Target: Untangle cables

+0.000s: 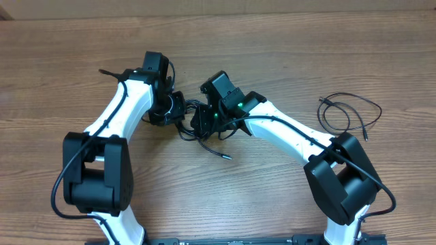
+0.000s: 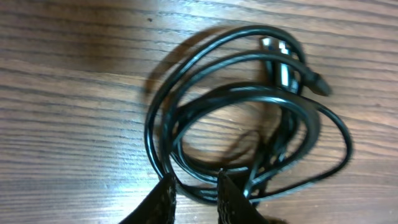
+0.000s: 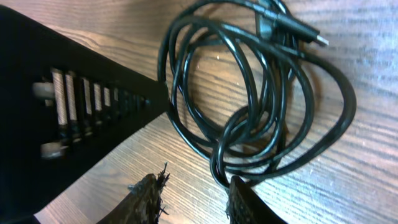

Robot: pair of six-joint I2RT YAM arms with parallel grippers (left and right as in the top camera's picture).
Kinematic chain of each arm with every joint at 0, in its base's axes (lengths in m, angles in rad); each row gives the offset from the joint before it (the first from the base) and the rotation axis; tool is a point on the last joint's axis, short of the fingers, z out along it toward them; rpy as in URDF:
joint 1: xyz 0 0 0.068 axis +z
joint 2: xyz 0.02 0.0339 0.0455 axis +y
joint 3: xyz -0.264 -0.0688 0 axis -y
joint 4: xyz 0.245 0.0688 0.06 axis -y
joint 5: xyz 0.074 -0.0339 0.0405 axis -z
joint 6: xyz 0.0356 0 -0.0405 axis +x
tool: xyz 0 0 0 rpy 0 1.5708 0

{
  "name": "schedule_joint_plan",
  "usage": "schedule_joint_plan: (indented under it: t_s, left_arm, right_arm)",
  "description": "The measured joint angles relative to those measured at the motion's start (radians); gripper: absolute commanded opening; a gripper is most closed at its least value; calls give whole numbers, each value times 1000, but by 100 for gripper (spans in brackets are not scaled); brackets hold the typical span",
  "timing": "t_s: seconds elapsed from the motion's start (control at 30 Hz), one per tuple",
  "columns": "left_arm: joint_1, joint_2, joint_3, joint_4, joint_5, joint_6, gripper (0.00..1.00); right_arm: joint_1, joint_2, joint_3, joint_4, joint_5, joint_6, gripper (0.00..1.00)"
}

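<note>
Lying coiled, cables [image 2: 163,118]; plug end [image 2: 316,84] pts right, wrist views

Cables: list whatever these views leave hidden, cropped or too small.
Overhead: the arms' black wrists cover most of the cable bundle; its cords cannot be counted.
Left wrist: the bottom edge crops the left end effector, so its hold on the cords is unclear.
Right wrist: the top edge cuts off one plug.
Overhead: the separate cable's plug ends are too small to read.

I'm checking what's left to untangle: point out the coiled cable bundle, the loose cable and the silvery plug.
coiled cable bundle [image 3: 221,158], right wrist view, crossing strands low down
loose cable [image 1: 378,109], overhead view, right curve of loop
silvery plug [image 2: 281,68], left wrist view, metal barrel
</note>
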Motion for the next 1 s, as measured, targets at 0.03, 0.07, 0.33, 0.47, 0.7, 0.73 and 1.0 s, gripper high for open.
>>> schedule_joint_plan:
  t_s: [0.03,0.07,0.33,0.47,0.7,0.73,1.0]
  left_arm:
    - [0,11,0,0,-1,-2,15]
    - [0,24,0,-1,-4,-10,14]
    - [1,110,0,-3,-7,-41,11]
    - [1,111,0,-3,-6,-37,9]
    - [1,111,0,-4,-6,-26,10]
    - [1,111,0,-4,-6,-26,10]
    - [1,111,0,-3,-3,-26,10]
  right_arm:
    - [0,0,0,4,0,1,34]
    - [0,0,0,8,0,0,34]
    - [0,61,0,55,-8,1,34]
    - [0,95,0,101,-13,1,33]
    - [0,127,0,126,-26,0,24]
    - [0,128,0,126,-27,-1,24]
    - [-7,128,0,82,-14,-2,19]
